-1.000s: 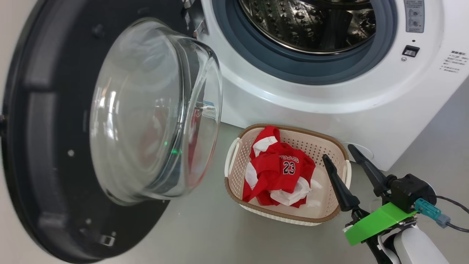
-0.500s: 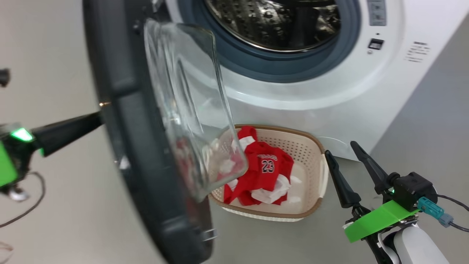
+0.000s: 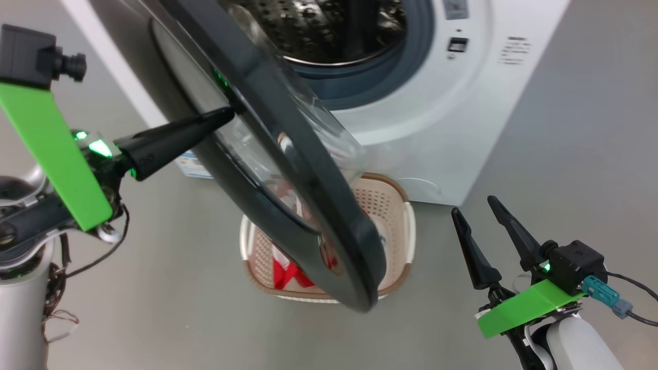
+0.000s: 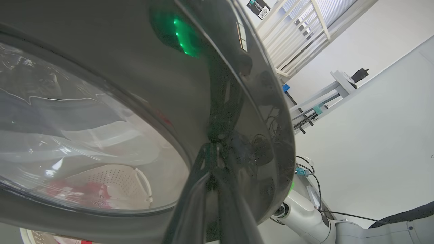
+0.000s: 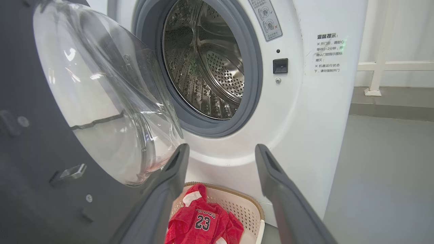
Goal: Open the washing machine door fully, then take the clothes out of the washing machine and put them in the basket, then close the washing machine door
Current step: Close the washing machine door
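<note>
Item: washing machine door (image 3: 313, 205). It has a wide glossy black rim, and a clear glass bowl bulges from its inner face toward the drum (image 5: 203, 67).
Place: hinged on the left of the washing machine (image 3: 437, 128), standing part-way shut. It is almost edge-on to my head camera, and its lower rim crosses in front of the basket (image 3: 398, 191).
Change: a second ago it hung wide open with its inner face toward me; it has since swung well toward the opening. My head has turned too, so I count only the door's angle to the machine.
Left gripper (image 3: 222, 116): newly in sight on the left. Jaws pressed together and holding nothing, tips against the door's outer face near the rim.
Right gripper (image 3: 474, 204): jaws spread and empty, on the right just beside the basket, apart from the door.
Clothes (image 5: 203, 222): a red jersey numbered 23 with white trim, heaped in the basket on the floor (image 3: 565, 154) at the machine's near side.
Drum contents: no garment in the part I can see.
Reading: unloading looks done. I judge this to be the closing push, with the door not yet latched.
Watch: the bowl has to seat inside the grey rubber ring (image 5: 253, 78).
</note>
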